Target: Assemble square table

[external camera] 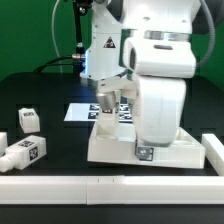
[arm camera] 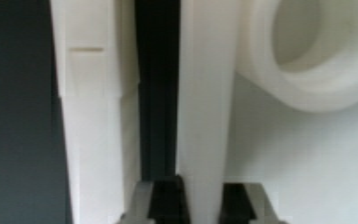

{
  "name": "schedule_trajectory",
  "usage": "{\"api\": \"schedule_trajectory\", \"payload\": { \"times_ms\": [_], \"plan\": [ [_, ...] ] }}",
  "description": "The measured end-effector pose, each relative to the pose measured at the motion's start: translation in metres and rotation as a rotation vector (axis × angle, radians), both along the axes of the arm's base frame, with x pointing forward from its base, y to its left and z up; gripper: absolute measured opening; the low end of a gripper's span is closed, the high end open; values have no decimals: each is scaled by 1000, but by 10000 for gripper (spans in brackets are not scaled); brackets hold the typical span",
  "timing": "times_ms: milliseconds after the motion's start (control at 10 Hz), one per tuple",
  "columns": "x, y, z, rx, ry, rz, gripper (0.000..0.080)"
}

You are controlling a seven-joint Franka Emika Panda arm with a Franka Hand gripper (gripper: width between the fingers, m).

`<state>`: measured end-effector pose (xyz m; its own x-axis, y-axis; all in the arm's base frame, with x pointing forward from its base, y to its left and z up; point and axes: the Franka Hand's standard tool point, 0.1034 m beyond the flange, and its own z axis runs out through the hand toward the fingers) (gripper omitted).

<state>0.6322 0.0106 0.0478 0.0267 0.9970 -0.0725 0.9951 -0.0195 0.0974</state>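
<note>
Wrist view: hand pinching panel rim beside round socket

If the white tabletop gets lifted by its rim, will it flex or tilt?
Probably stiff: the tabletop looks thick, with a raised rim. It may tilt, since the end effector pinches only one edge. Smooth plastic could slip.
</note>
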Motion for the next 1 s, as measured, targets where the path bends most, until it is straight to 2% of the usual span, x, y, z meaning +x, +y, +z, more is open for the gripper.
{"api": "schedule_trajectory", "payload": {
  "times_ms": [600,1000],
  "plan": [
    [1,-1,-4,7,-7,25,60],
    [21,34,-8,42,-20,-24,59]
  ]
}}
